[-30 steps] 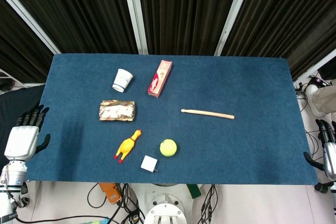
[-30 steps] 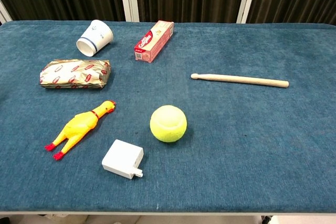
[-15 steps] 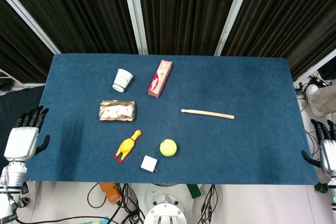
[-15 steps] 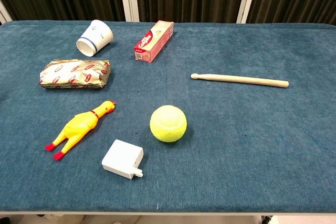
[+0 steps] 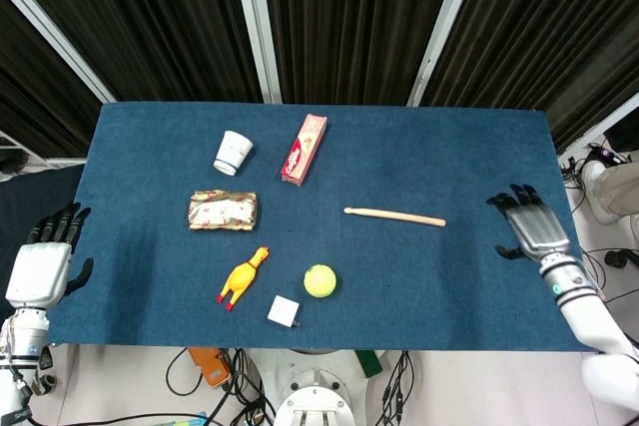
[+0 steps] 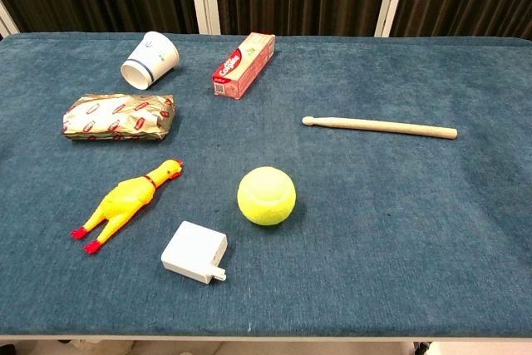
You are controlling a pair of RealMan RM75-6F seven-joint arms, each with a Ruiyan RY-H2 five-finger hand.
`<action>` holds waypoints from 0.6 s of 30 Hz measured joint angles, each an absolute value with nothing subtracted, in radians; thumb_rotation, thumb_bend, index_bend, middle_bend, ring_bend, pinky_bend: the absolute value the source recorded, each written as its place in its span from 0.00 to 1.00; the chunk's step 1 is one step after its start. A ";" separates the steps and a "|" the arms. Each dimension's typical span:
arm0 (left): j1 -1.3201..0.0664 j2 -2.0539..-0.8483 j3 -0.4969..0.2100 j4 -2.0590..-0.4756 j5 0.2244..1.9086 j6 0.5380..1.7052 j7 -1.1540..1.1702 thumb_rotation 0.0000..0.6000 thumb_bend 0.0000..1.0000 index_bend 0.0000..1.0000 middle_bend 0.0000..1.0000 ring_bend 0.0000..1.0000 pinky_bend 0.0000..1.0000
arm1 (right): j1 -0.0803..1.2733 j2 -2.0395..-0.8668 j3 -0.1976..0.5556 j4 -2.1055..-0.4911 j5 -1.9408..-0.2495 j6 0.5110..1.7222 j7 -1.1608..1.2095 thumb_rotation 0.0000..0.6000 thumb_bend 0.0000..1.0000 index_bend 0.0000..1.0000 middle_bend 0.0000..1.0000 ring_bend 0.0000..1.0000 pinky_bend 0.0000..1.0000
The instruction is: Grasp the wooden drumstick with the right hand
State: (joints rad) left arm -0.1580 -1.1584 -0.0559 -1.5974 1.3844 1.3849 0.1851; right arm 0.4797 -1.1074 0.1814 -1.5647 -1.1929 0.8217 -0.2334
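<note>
Drumstick lies lengthwise across the desk, butt end toward the nearer right hand, whose fingers are spread, empty.

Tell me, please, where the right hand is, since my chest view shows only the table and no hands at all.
Observer: In the head view the right hand is over the table's right end, to the right of the wooden drumstick and not touching it.
Operator: Is it holding anything?
Observer: No, its fingers are spread and hold nothing.
Operator: And the left hand?
Observer: The left hand hangs off the blue table at its left edge, fingers apart, holding nothing.
</note>
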 measured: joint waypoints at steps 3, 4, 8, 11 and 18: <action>-0.158 -1.156 -0.056 -1.602 1.383 1.384 0.181 1.00 0.38 0.00 0.00 0.07 0.11 | 0.583 -1.179 0.199 -1.527 -1.101 0.761 -0.316 1.00 0.34 0.28 0.25 0.10 0.00; -0.158 -1.156 -0.056 -1.602 1.384 1.383 0.180 1.00 0.38 0.00 0.00 0.07 0.11 | 0.609 -1.205 0.204 -1.514 -1.073 0.751 -0.337 1.00 0.34 0.29 0.25 0.10 0.00; -0.158 -1.154 -0.056 -1.603 1.382 1.381 0.173 1.00 0.38 0.00 0.00 0.07 0.11 | 0.713 -1.328 0.224 -1.451 -0.949 0.711 -0.403 1.00 0.34 0.33 0.28 0.10 0.00; -0.158 -1.153 -0.058 -1.603 1.379 1.379 0.167 1.00 0.38 0.00 0.00 0.07 0.11 | 0.772 -1.399 0.228 -1.415 -0.883 0.696 -0.441 1.00 0.34 0.34 0.30 0.11 0.00; -0.158 -1.151 -0.058 -1.604 1.379 1.377 0.159 1.00 0.38 0.00 0.00 0.07 0.11 | 0.841 -1.477 0.199 -1.395 -0.793 0.718 -0.516 1.00 0.34 0.38 0.34 0.13 0.00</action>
State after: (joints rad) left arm -0.1580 -1.1510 -0.0583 -1.6035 1.3789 1.3770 0.1593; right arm 0.8409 -1.4771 0.1990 -1.3951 -0.7932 0.7180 -0.5158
